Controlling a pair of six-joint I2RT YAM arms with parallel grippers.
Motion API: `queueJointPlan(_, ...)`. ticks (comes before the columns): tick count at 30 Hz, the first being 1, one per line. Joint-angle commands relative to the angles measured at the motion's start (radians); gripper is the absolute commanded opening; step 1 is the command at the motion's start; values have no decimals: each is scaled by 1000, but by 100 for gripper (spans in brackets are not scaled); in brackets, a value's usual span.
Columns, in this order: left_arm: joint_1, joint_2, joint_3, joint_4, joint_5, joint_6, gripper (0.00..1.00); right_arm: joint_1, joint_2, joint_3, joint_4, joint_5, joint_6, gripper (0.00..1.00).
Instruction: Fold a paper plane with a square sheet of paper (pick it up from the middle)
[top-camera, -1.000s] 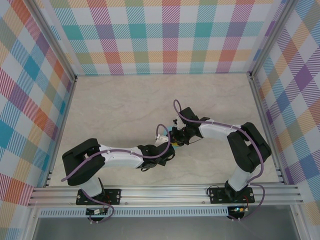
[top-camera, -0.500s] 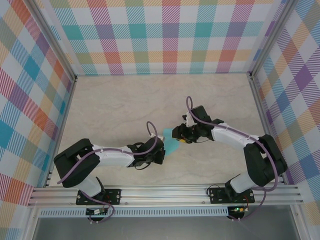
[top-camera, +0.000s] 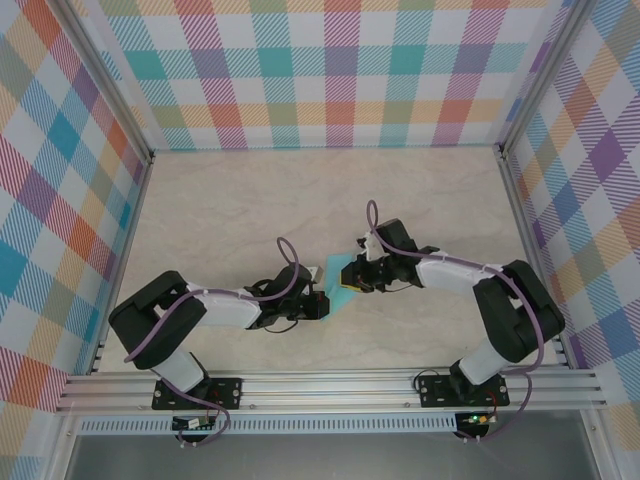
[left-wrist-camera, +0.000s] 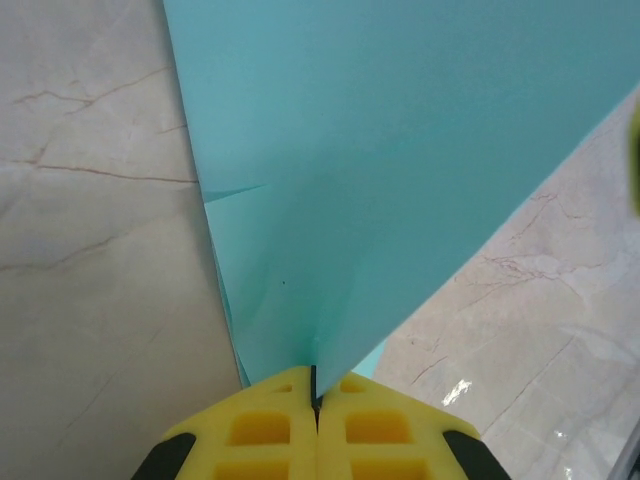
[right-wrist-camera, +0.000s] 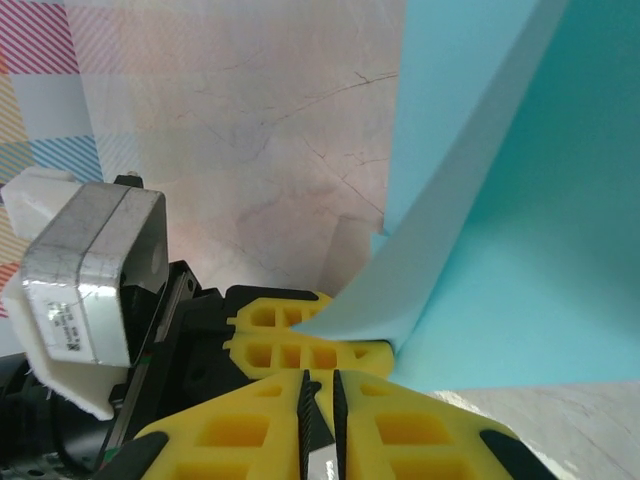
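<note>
Just below the middle of the top view, the paper (top-camera: 341, 287) lies between the two claws, with the left claw (top-camera: 318, 303) at its lower-left edge and the right claw (top-camera: 357, 277) at its upper-right edge. The marbled table (top-camera: 230, 210) lies beneath.

In the left wrist view, the left claw (left-wrist-camera: 316, 385) sits at bottom centre with its yellow fingers pressed flat together. They pinch the paper (left-wrist-camera: 400, 150), which fans upward and to the right (a faint crease runs through it).

In the right wrist view, the right claw (right-wrist-camera: 320, 385) is at the bottom edge, its fingers drawn almost together with only a thin slit between them. I cannot tell whether any paper (right-wrist-camera: 500, 250) sits in that slit. The sheet fills the right side, a folded flap slanting down to the left.
</note>
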Motion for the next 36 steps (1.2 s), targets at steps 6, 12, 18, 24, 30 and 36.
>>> queueJointPlan(6, 47, 48, -23, 100, 117, -58, 2, 8, 85, 57, 106, -29, 28, 14)
queueJointPlan(12, 59, 63, -24, 112, 127, -77, 2, 2, 157, 84, 123, -19, 35, 13)
queueJointPlan(18, 82, 79, -32, 128, 152, -102, 2, -7, 185, 92, 144, -27, 26, 13)
queueJointPlan(24, 96, 101, -36, 150, 179, -124, 2, -15, 221, 106, 119, -3, 20, 13)
queueJointPlan(30, 109, 130, -29, 139, 191, -144, 2, -19, 251, 115, 122, -2, 12, 13)
queueJointPlan(36, 110, 144, -17, 105, 181, -143, 2, -26, 277, 118, 112, 11, 10, 13)
